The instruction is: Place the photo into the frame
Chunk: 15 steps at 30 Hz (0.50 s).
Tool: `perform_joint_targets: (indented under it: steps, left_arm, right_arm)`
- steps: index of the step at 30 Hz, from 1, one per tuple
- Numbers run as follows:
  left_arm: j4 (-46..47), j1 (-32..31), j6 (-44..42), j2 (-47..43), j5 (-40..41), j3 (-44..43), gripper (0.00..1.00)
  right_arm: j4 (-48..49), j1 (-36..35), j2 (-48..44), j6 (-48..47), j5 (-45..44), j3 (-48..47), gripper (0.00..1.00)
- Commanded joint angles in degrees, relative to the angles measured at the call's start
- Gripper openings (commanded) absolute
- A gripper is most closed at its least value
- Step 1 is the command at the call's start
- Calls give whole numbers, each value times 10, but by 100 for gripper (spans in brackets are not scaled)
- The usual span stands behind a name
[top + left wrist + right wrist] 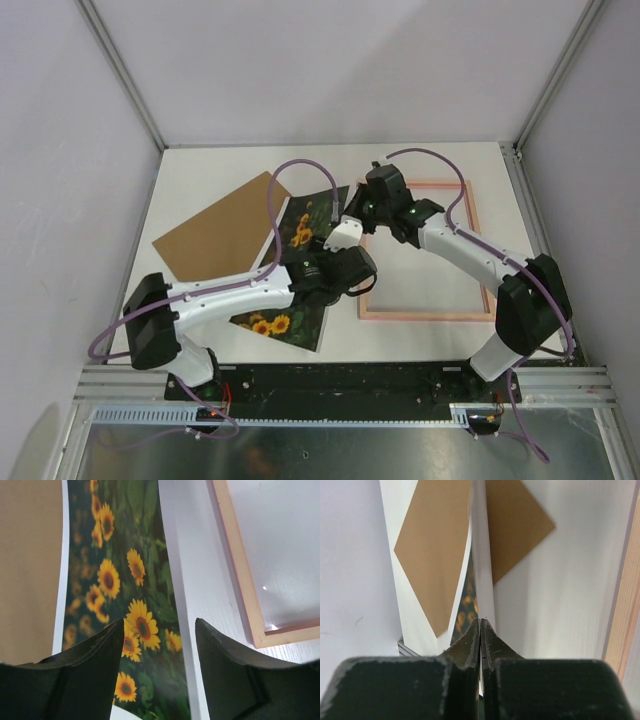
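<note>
The photo (303, 226), sunflowers on dark green, lies between the brown board and the frame, partly under both arms. Its right edge is lifted and shows a white back (172, 565). My right gripper (352, 218) is shut on that edge; in the right wrist view (480, 622) the photo (467, 597) runs edge-on out from the closed fingers. My left gripper (356, 272) is open, its fingers (95, 660) standing either side of the photo's (135, 570) right edge near its lower part. The pale pink frame (420, 314) lies flat to the right, its left rail (240, 565) close beside the photo.
The brown backing board (220, 235) lies at the back left, under the photo's left side; it also shows in the left wrist view (25, 570) and the right wrist view (435, 545). The enclosure walls stand around the white table (430, 165).
</note>
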<state>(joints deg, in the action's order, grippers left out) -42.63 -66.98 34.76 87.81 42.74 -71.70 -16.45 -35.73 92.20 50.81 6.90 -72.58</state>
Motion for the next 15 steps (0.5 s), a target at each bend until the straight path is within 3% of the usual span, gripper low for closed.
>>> perform_joint_targets:
  steps: [1,15]
  left_arm:
    - [-26,-13,19,18,50,-32,63]
    - [-49,-39,47,79,88,-52,57]
  right_arm:
    - [-20,7,-31,-6,-14,-33,0]
    - [-41,13,-31,-1,-22,-53,0]
